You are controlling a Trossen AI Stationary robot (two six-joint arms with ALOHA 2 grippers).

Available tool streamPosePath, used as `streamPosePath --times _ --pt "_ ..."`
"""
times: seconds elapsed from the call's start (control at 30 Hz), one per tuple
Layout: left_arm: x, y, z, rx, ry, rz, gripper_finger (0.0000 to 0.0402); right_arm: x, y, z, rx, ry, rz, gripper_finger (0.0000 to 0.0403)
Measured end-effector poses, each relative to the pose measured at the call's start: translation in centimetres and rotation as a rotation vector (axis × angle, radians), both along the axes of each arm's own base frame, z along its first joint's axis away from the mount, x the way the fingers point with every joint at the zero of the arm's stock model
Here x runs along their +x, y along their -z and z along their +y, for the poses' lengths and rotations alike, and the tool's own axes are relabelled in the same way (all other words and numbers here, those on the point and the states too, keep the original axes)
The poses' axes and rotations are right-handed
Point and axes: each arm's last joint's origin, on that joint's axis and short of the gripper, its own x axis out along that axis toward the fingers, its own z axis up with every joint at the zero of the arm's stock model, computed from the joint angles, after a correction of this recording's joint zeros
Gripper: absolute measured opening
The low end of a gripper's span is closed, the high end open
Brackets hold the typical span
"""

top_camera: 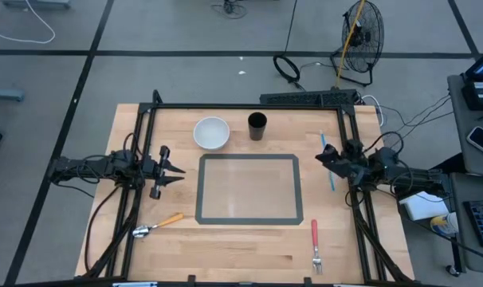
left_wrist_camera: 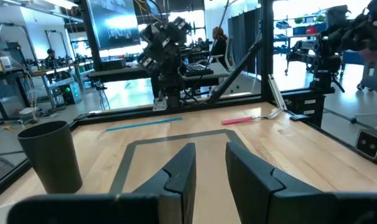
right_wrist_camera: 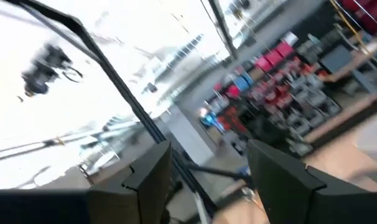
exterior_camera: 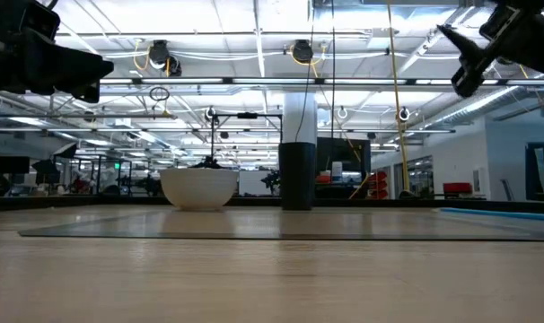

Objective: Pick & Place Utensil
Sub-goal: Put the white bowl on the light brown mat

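Fork (top_camera: 316, 248) lies nearest, 5 o'clock edge; grey-bordered mat (top_camera: 249, 190) unoccupied centrally. Left gripper (top_camera: 178, 168) and right gripper (top_camera: 323, 158) both parted, empty.

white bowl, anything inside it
From the high view the white bowl shows only a bare white inside, with no utensil in it. In the low view its wall hides the inside. The black cup beside it looks dark inside; its contents cannot be told.

Open industrial lab or workshop, concrete floor, standing fan (top_camera: 361, 36), ceiling strip lights, workbenches, storage shelving behind.
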Motion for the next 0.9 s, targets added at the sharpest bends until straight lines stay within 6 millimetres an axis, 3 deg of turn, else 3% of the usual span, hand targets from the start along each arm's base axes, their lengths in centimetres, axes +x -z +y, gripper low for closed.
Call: streamPosePath --times 0.17,0.57,0.67,0.9 --pt "-0.1 -1.3 0.3 -0.050 -0.093 -0.133 0.0093 -0.4 -0.8 0.0 0.015 -0.007 -0.086 0.0208" --pt "-1.6 -5.0 0.3 -0.424 0.040 -0.514 0.0093 -0.6 -1.0 0.0 0.097 -0.027 -0.114 0.0208" --pt "-1.9 -5.3 0.4 -0.518 0.068 -0.543 0.0093 -0.5 -1.0 0.0 0.080 -0.018 -0.114 0.0208" --pt "-1.7 -5.0 0.8 -0.599 -0.082 -0.538 0.0093 -0.5 -1.0 0.0 0.061 -0.005 -0.116 0.0204"
